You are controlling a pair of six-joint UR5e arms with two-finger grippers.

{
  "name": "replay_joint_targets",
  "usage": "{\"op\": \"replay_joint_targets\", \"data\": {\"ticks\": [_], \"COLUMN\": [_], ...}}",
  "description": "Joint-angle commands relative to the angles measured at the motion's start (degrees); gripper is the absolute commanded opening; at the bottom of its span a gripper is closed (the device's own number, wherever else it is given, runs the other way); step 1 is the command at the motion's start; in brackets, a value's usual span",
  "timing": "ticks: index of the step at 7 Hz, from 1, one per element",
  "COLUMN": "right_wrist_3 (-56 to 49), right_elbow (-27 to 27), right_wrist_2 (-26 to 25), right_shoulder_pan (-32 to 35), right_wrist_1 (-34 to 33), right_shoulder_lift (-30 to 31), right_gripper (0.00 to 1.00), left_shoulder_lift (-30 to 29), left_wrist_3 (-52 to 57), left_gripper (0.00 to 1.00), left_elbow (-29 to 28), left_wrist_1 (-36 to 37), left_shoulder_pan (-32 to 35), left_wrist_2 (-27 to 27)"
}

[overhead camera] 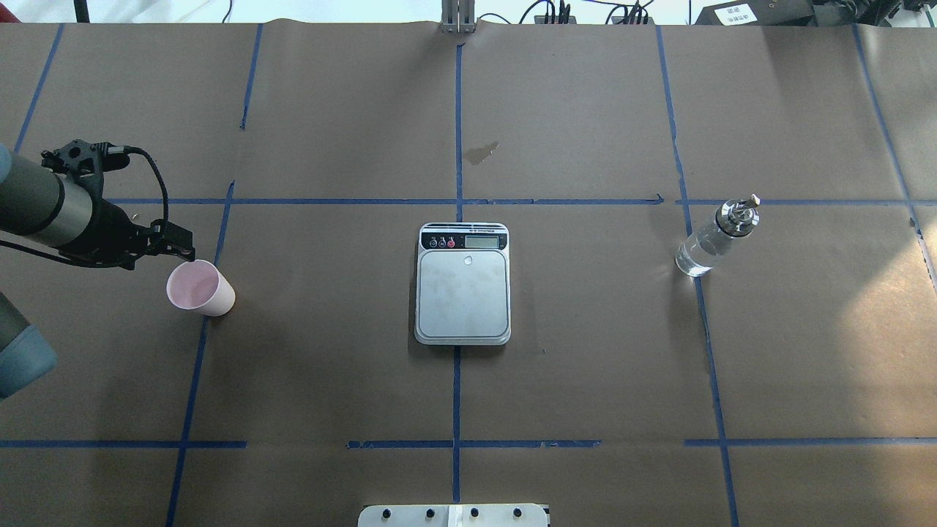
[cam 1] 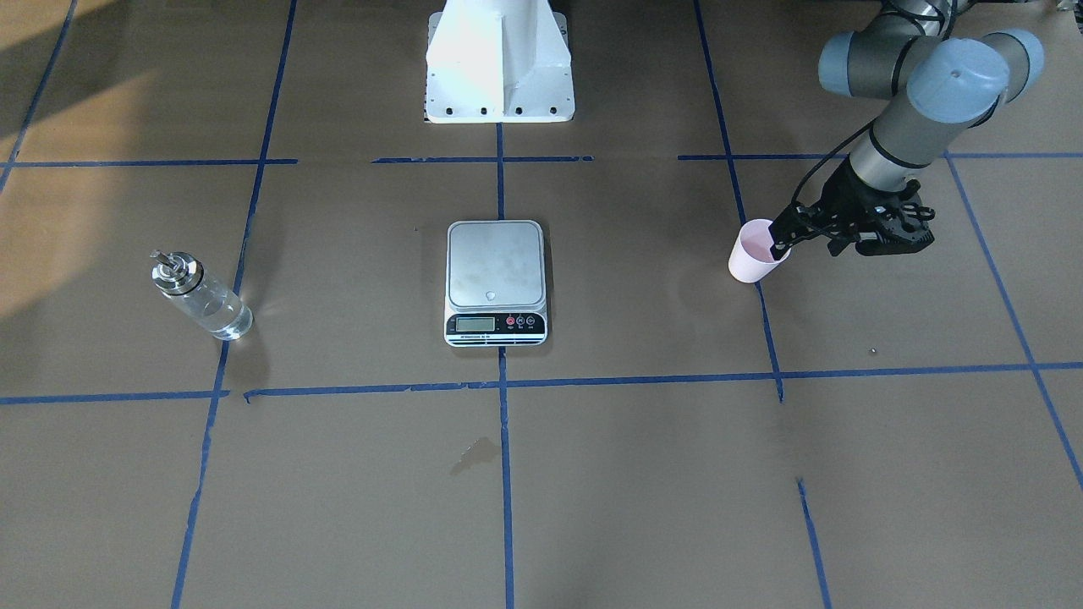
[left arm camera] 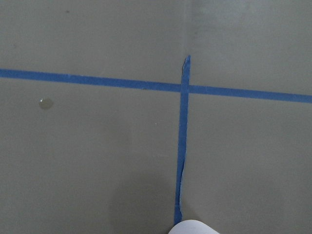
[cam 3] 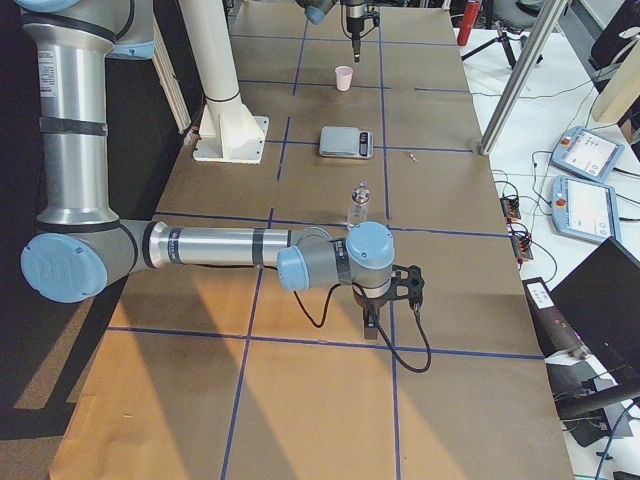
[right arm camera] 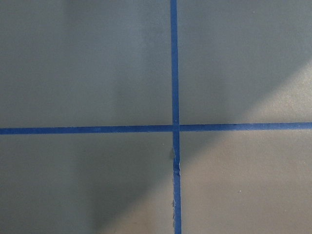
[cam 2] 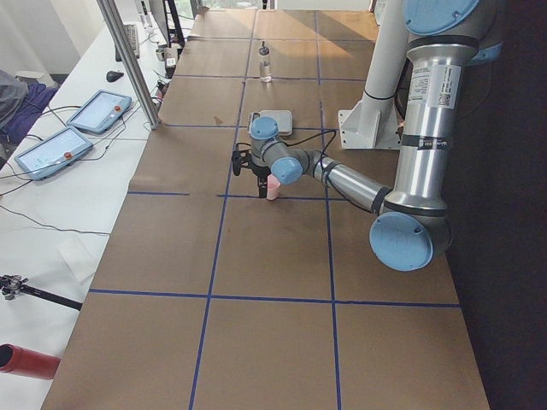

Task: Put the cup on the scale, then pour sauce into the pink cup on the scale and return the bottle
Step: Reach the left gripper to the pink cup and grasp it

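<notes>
**STEP 1 IN HAND: PICK-UP OF CUP, NOT YET ON SCALE**

**Status.** The small pale pink tapered cup [cam 1: 751, 260] stands upright on the brown paper-covered table [cam 1: 643, 474], on a blue tape line, well apart from the flat rectangular scale with the silver steel platform [cam 1: 496, 266]. The platform is bare. The clear cylindrical glass bottle with the silver pour-spout cap [cam 1: 207, 303] stands upright on the far side of the scale from the cup, with clear liquid in its lower part. Judged from this layout, no part of the task is complete.

**Left gripper.** The left gripper [cam 1: 783, 238] points down at the cup's rim, on the side away from the scale. The fingers are spread wide apart at the rim. They are not pinching the wall. The left wrist view shows only a sliver of the rim at its lower edge.

**Right gripper.** The right gripper [cam 3: 371, 322] hangs above bare table, on the near side of the bottle in the exterior right view. Whether its fingers are spread or pressed together cannot be told.

**Next move, requirements.**
1. Get a firm pinch on the cup wall.
2. Lift the cup clear of the table, keeping it upright.
3. Carry it across to the scale and lower it onto the middle of the platform, clear of the display and buttons.
4. Release before the right arm goes for the bottle.
</notes>
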State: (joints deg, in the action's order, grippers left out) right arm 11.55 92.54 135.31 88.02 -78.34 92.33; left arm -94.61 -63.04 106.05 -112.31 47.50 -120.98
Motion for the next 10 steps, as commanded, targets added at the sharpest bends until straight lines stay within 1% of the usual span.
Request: {"op": "replay_joint_targets", "data": {"ticks": [1, 3, 4, 5, 6, 8, 9, 10], "right_wrist_3": [-0.03, 0.05, 0.14, 0.23, 0.32, 5.39, 5.24, 5.24], "right_elbow": [0.09, 0.27, 0.27, 0.27, 0.27, 0.79, 1.23, 1.76], "right_wrist_2": [0.13, 0.30, 0.48, 0.74, 0.83, 2.32, 2.32, 2.41], "right_shoulder_pan": [-0.21, -1.18, -1.18, -1.18, -1.18, -1.80, -1.80, -1.80], "right_wrist_1": [0.03, 0.03, 0.03, 0.03, -0.06, -0.06, -0.23, -0.32], "right_shoulder_lift": [-0.13, -0.22, -0.22, -0.22, -0.22, -0.75, -0.84, -0.84], "right_gripper": [1.00, 1.00, 1.00, 1.00, 1.00, 1.00, 1.00, 1.00], "left_shoulder_lift": [0.22, 0.22, 0.22, 0.22, 0.22, 0.13, 0.13, -2.13], "left_wrist_3": [-0.50, -0.50, -0.94, -1.46, -1.56, -3.66, -3.67, -3.67], "left_gripper": [1.00, 1.00, 0.71, 0.20, 0.00, 0.00, 0.00, 0.00], "left_elbow": [-0.32, -0.58, -0.58, -0.67, -0.58, 0.99, 4.66, 8.96], "left_wrist_1": [0.60, 0.60, 0.69, 0.69, 0.69, 0.69, 2.08, 9.67], "left_shoulder_pan": [-2.66, -3.90, -4.16, -4.17, -4.17, -3.12, -1.02, 1.78], "left_wrist_2": [-0.05, -0.05, -0.05, -0.05, -0.05, 0.04, -0.31, -0.40]}}
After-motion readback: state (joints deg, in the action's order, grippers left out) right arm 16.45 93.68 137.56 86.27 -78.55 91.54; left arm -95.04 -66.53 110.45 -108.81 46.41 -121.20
